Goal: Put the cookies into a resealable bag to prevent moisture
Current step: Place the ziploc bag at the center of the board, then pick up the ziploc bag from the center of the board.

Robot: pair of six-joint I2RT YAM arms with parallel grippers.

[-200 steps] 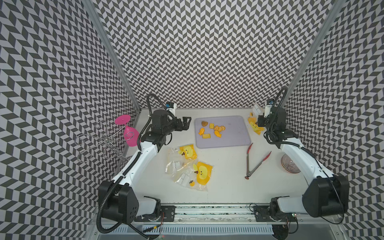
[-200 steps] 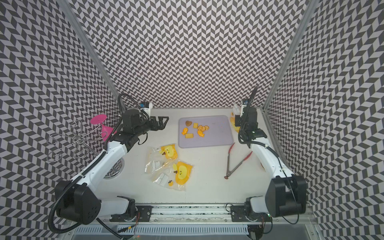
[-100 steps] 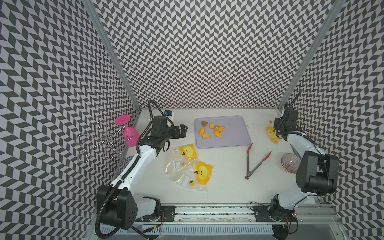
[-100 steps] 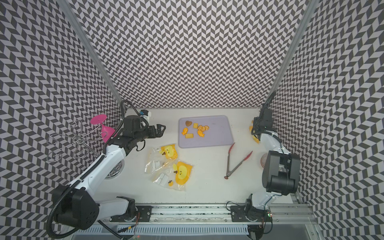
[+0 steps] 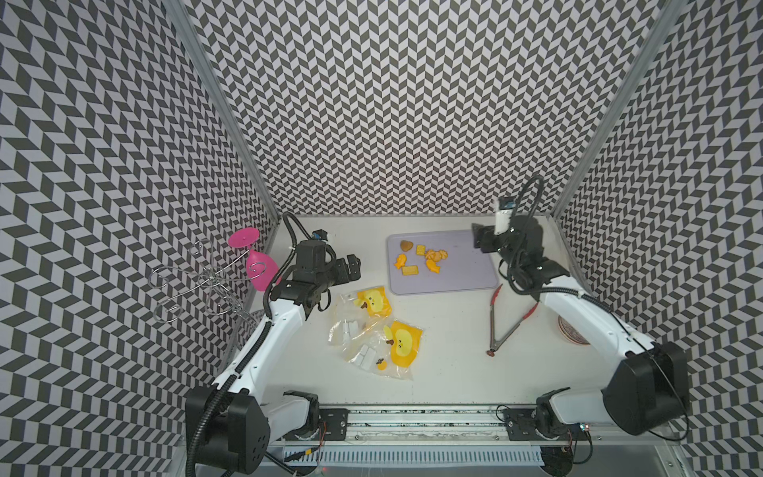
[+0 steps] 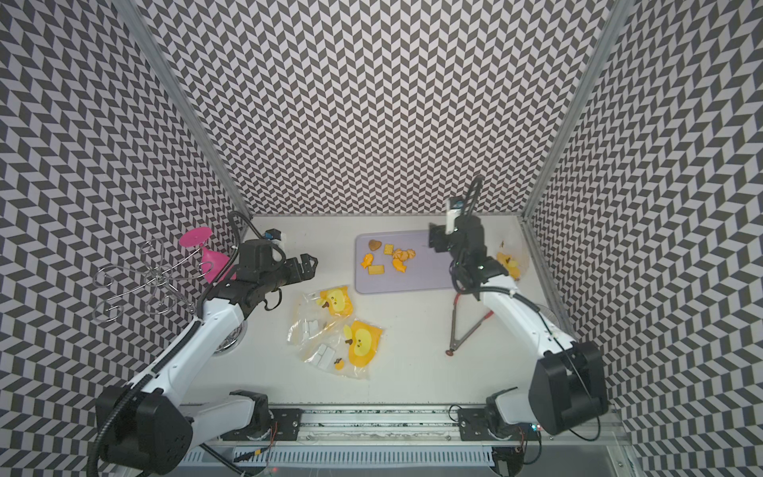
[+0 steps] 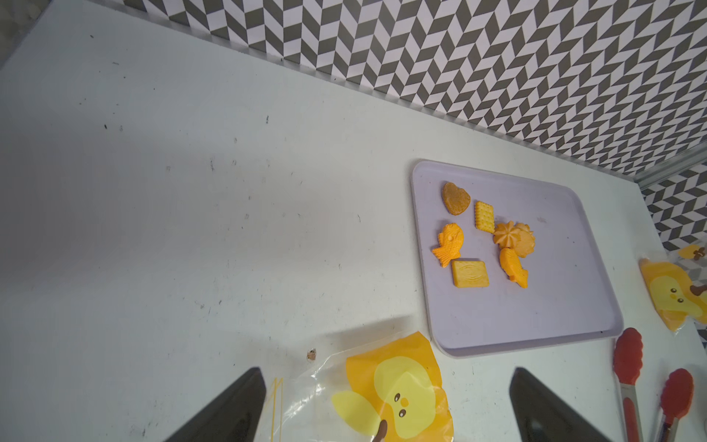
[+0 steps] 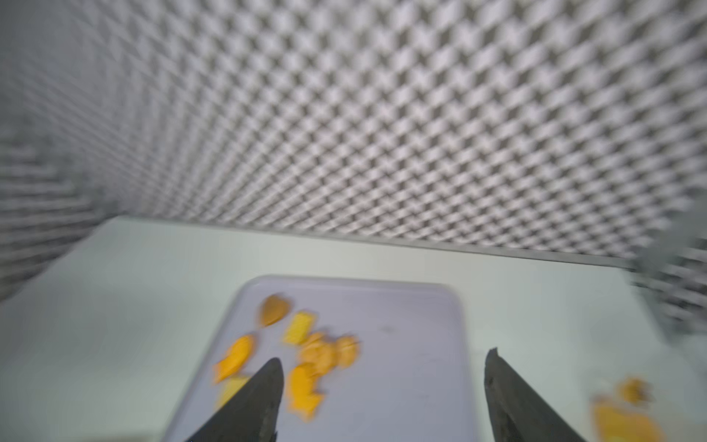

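Several orange, yellow and brown cookies [image 5: 419, 258] [image 6: 388, 258] [image 7: 486, 237] lie on the left half of a lavender tray [image 5: 462, 268] [image 6: 429, 272] [image 7: 554, 287]. Two clear resealable bags with yellow duck prints [image 5: 363, 305] [image 5: 388, 345] [image 6: 351, 342] lie flat in front of the tray. My left gripper [image 5: 353, 264] [image 6: 309, 264] [image 7: 386, 371] is open, high above the table behind the bags. My right gripper [image 5: 481, 239] [image 6: 433, 239] [image 8: 382, 356] hangs open and empty over the tray's right end; its wrist view is blurred.
A third duck-print bag [image 6: 510, 264] [image 7: 669, 294] lies by the right wall. Red-tipped metal tongs [image 5: 508, 318] [image 6: 466, 326] lie right of the bags. A wire rack [image 5: 206, 281] with a pink glass [image 5: 256, 264] stands at the left wall. A round dish [image 5: 572, 330] sits under the right arm.
My right gripper carried a duck-print bag to the right wall, opened and swung back over the tray. My left gripper drifted nearer to the bags.
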